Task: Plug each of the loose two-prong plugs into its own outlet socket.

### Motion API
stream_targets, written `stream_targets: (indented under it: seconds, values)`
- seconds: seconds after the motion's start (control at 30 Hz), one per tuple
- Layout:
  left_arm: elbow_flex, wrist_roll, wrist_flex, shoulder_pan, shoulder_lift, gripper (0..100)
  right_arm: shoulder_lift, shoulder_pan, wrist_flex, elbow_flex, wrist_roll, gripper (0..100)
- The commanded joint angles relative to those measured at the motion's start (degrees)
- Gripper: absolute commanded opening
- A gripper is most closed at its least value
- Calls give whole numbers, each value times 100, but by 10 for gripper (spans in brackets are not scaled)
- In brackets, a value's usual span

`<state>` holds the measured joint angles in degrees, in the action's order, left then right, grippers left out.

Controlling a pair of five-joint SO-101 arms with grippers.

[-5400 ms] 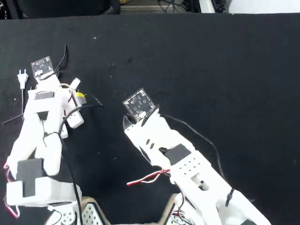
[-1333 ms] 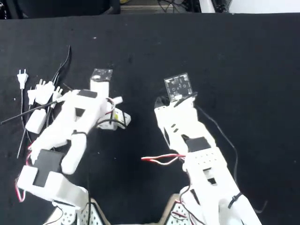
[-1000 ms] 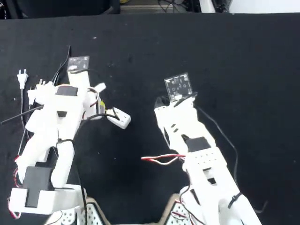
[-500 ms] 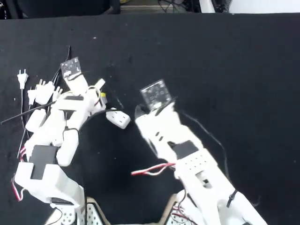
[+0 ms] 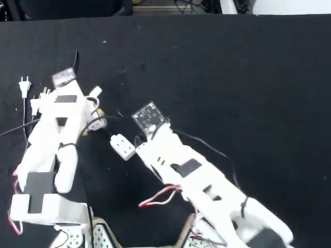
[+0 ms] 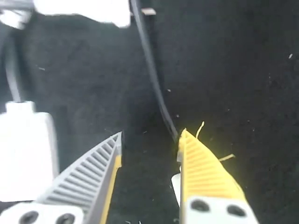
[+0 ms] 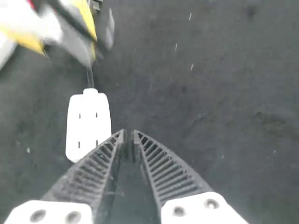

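Right gripper [image 7: 127,135] swung over beside the outlet block [image 5: 122,146], nearly closed, empty, left gripper [image 6: 149,140] drawn back, parted, empty

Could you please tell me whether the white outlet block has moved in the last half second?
Yes: judged against the unmoved loose plug, the outlet block has slid toward the robot and slightly left.

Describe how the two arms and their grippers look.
The left arm and right arm are white shells with black motor blocks and red wires. The left gripper has one yellow and one grey ribbed finger; the right gripper has two dark ribbed fingers.
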<state>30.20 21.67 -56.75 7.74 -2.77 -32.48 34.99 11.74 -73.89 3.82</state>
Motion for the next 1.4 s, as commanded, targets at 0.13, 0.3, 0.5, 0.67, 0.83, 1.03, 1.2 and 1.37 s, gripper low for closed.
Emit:
stream_targets:
  seconds: [0.13,0.3,0.5,0.67,0.83,1.03,1.2,1.37]
  values:
    - [-180,44,-62,1121,-993,199,1059,457,1073,1534,-44,105]
    - [-75,62,35,1886,-1046,199,1253,1073,1187,1771,-44,259]
    - [233,62,440,2167,-1090,199,1912,1204,536,1886,-44,264]
    - [251,62,422,2149,-1090,199,2712,1196,738,2536,-44,262]
    - [251,62,422,2176,-1090,199,2949,941,1626,3099,18,187]
    - [251,62,413,2176,-1064,199,2958,62,1837,3310,571,38]
    - [251,62,413,2176,-1064,199,2958,-299,1855,3275,2646,11]
    - [251,62,431,2158,-1064,199,2958,-791,2620,3284,5090,11]
